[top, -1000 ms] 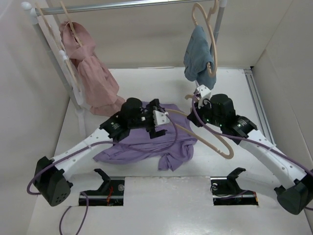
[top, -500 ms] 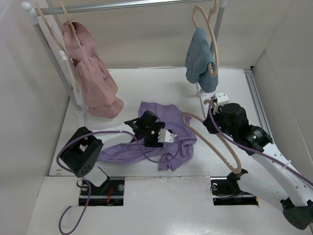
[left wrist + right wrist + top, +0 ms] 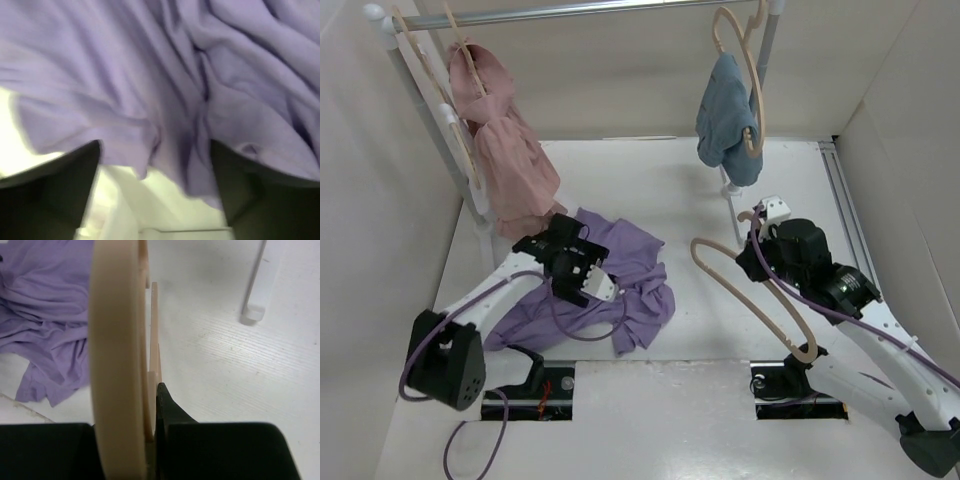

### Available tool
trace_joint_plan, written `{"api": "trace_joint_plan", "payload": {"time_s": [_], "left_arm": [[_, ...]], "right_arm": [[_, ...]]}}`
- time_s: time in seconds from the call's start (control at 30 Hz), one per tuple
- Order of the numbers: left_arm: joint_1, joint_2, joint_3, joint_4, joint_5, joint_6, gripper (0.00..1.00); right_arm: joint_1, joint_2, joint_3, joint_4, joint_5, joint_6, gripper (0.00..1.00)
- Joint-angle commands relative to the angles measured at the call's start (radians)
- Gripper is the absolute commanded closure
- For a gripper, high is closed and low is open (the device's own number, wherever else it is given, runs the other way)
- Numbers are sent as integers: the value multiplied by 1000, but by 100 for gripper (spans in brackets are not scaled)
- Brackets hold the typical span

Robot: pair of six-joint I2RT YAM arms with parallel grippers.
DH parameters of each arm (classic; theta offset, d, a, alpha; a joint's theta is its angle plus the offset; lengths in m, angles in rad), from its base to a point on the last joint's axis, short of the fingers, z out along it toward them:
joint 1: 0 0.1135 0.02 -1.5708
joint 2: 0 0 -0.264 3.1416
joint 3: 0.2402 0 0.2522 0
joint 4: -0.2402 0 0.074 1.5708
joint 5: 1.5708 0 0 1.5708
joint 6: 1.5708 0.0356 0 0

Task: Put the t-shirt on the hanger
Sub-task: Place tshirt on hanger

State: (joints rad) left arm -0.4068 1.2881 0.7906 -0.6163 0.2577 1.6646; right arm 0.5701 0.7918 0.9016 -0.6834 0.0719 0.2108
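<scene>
The lavender t-shirt (image 3: 635,262) lies crumpled on the white table, left of centre. My left gripper (image 3: 592,285) is open above its middle. In the left wrist view the t-shirt (image 3: 175,75) fills the frame and lies beyond the left gripper's (image 3: 155,200) two dark fingers, which stand wide apart. My right gripper (image 3: 752,264) is shut on the bare tan hanger (image 3: 765,295) and holds it tilted above the table, right of the t-shirt. The right wrist view shows the hanger (image 3: 117,340) edge-on in the right gripper (image 3: 150,410), with the t-shirt (image 3: 45,315) at the left.
A white clothes rack (image 3: 580,10) stands at the back. A pink garment (image 3: 505,160) hangs on a hanger at its left, a blue garment (image 3: 725,120) on a hanger at its right. The rack's right post foot (image 3: 733,215) stands just behind the right gripper. White walls enclose the table.
The left arm has swung back to the left and the t-shirt has shifted left with it, bunched tighter. The right arm holds the hanger much as half a second ago.
</scene>
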Motion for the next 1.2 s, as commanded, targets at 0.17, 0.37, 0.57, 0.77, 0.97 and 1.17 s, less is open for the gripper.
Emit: {"api": "trace_joint_plan", "payload": {"time_s": [0.17,0.37,0.57,0.77,0.97,1.17], "left_arm": [[-64,-211,12,507,353,-732,0],[-153,79,218,609,306,-1057,17],[-267,440,557,372,89,-1158,36],[-285,550,634,314,3,-1158,43],[-314,622,644,317,-116,-1184,48],[-323,643,628,328,-72,-1184,44]], "right_arm": [[-4,0,-10,87,-78,-17,100],[-4,0,-20,87,-78,-30,100],[-4,-9,-30,76,-50,-30,100],[-4,-28,-40,76,-32,-21,100],[-4,-37,-49,85,-23,-21,100],[-4,-26,-30,85,-23,-21,100]]}}
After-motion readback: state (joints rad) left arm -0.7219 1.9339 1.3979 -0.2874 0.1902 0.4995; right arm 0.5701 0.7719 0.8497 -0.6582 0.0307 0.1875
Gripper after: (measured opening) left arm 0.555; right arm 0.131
